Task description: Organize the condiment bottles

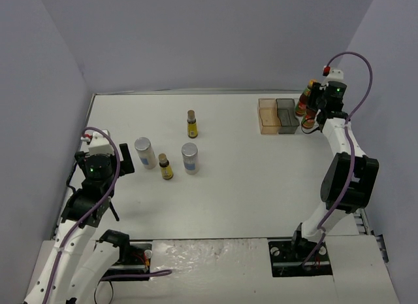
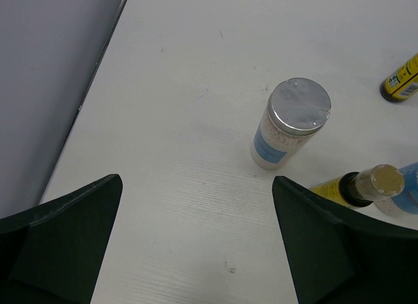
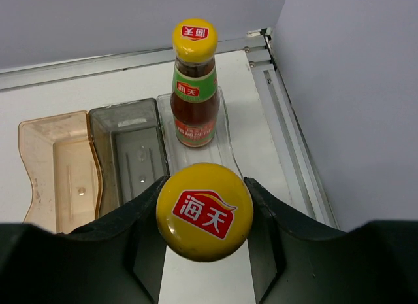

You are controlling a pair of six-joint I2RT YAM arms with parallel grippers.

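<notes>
In the right wrist view my right gripper [image 3: 204,202] is shut on the neck of a dark red bottle with a yellow cap [image 3: 204,212], over the near end of the clear compartment [image 3: 228,144]. A second dark red bottle [image 3: 194,88] stands upright at that compartment's far end. Whether the held bottle rests on the floor is hidden. On the left, two silver-lidded shakers [image 1: 145,152] [image 1: 190,158] and two small yellow-labelled bottles [image 1: 191,124] [image 1: 166,168] stand on the table. My left gripper [image 2: 196,209] is open and empty, just short of the nearer shaker [image 2: 290,131].
The tray at the back right has an orange compartment [image 1: 267,116] and a grey one [image 1: 286,116], both empty, beside the clear one. The purple side wall [image 3: 353,88] and the table's metal edge rail [image 3: 287,114] run close on the right.
</notes>
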